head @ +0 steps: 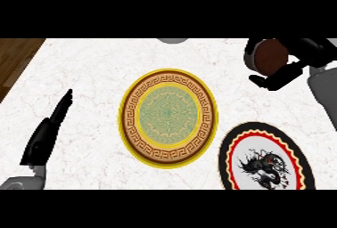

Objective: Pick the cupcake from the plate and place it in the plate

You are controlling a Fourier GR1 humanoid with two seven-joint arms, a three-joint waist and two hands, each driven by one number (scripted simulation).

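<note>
The counter is the biggest thing here. It is white with thin reddish veins, and it fills almost the whole view. At the far left top corner a strip of brown wood floor shows past its edge.

Next in size is the gold plate. It sits in the middle of the counter. It has a yellow rim, a brown ring with a key pattern, and a green middle. Nothing lies on it.

The black plate sits low on the right, just beside the gold plate but apart from it. It has a black rim, a red wavy ring, and a white middle with a dark dragon drawing. Its lower part runs out of view. Nothing lies on it either.

The left hand is at the left side, well apart from both plates. Its fingers are straight and pressed together, pointing up and away. It holds nothing.

The right hand is up in the top right corner, above the black plate and away from it. Its black fingers curl round the cupcake, which looks like a round brown thing in its grasp. The hand hides part of it.

A small grey shape peeks in at the top edge. I cannot tell what it is.
</note>
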